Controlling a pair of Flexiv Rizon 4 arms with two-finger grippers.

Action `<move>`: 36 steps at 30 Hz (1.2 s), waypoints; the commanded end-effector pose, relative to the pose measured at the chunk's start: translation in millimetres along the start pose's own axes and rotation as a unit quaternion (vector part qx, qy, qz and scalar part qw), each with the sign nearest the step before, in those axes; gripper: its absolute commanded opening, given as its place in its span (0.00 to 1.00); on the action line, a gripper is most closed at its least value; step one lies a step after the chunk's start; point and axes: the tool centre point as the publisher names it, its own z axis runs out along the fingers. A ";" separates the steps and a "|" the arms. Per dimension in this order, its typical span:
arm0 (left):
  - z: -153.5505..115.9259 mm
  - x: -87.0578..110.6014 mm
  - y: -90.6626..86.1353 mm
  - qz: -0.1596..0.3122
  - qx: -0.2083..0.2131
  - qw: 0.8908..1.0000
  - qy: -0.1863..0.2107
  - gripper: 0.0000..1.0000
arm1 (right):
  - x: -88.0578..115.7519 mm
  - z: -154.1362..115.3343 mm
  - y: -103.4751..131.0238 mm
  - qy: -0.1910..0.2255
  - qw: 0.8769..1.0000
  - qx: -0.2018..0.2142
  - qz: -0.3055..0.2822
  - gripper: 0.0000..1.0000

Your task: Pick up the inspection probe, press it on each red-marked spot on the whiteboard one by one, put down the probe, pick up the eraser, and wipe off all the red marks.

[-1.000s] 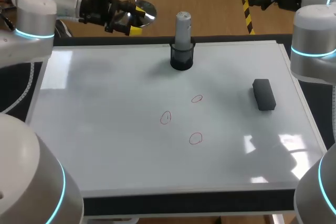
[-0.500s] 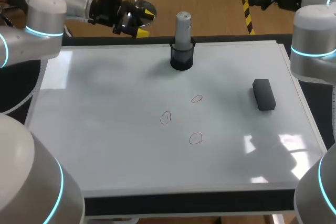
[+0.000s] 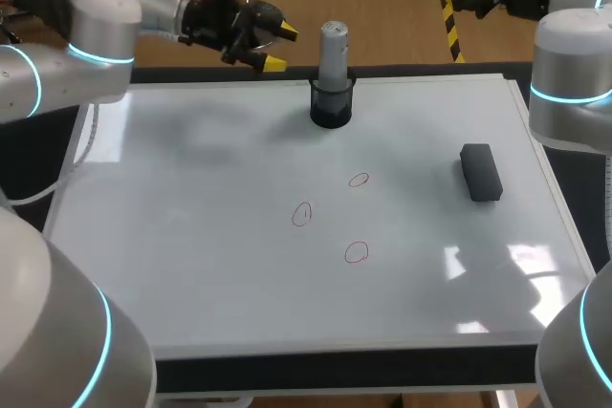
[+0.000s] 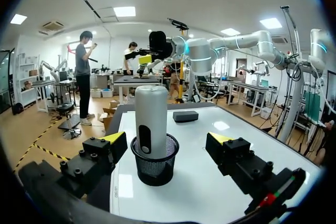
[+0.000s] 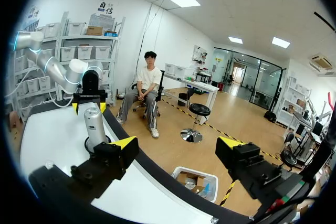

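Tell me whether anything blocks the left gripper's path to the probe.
Nothing visible does. The open left gripper faces the probe with only a bare gap between them. The probe stands upright in a black mesh cup, whose wall covers only its lower end.

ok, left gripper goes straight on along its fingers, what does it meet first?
Most likely the inspection probe, upright in its black mesh cup, ahead and a little left of centre between the left gripper's open fingers. The fingers are above the cup's rim, so the rim should not come first.
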 end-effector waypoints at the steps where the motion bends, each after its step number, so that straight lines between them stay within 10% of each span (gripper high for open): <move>1: 4.8 -11.8 5.5 0.001 0.005 0.997 0.082 1.00 | 0.0 0.0 0.0 0.000 1.000 0.000 0.000 1.00; 36: 72.2 -35.2 10.8 0.023 0.002 0.981 0.195 1.00 | 0.0 0.0 0.0 0.000 1.000 0.000 0.000 1.00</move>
